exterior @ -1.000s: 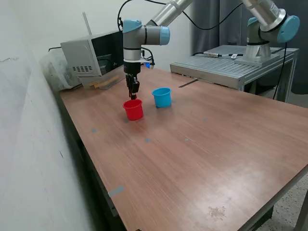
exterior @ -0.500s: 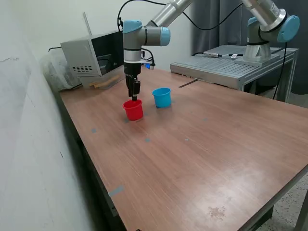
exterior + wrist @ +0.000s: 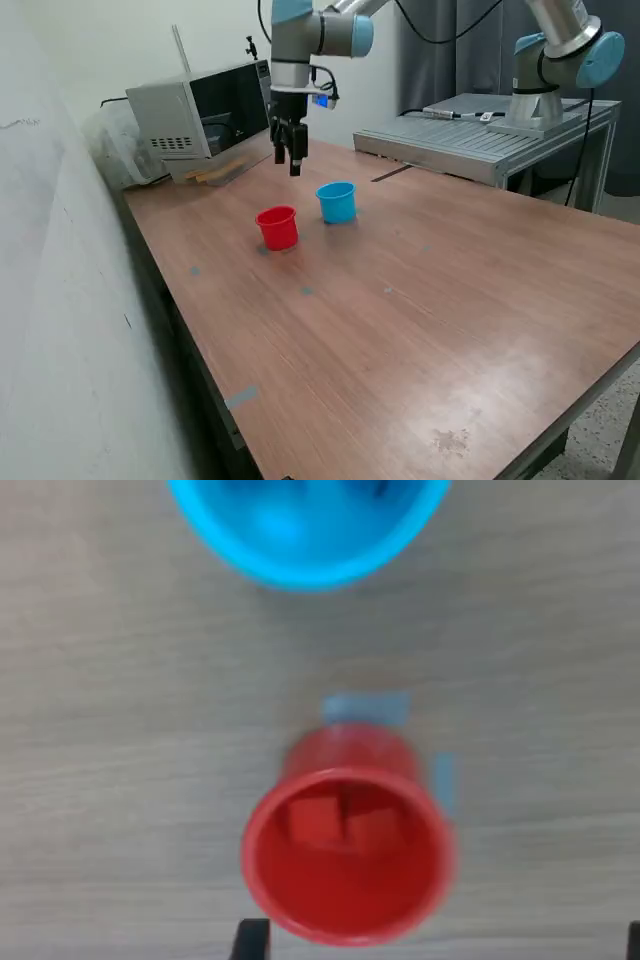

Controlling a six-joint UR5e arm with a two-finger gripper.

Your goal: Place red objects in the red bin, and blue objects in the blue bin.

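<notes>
The red cup (image 3: 279, 234) stands on the wooden table, and the light blue cup (image 3: 338, 208) stands close by on the exterior view's right. The wrist view looks down into the red cup (image 3: 345, 752), where two red cubes (image 3: 315, 820) (image 3: 376, 830) lie side by side. The light blue cup (image 3: 300, 550) is partly cut off and blurred in the wrist view, so the dark blue cubes cannot be made out. My gripper (image 3: 293, 160) hangs well above the table, up and behind the red cup, open and empty. It also shows in the wrist view (image 3: 441, 943), with its fingertips far apart.
A grey box-like appliance (image 3: 190, 115) sits at the table's back corner. A second arm (image 3: 560, 45) stands on a metal platform (image 3: 480, 135) at the exterior view's right. Small blue tape marks (image 3: 365, 708) lie on the table by the red cup.
My gripper has risen from just above the red cup's rim to well above the table and shifted slightly toward the back. Both cups stayed put.
</notes>
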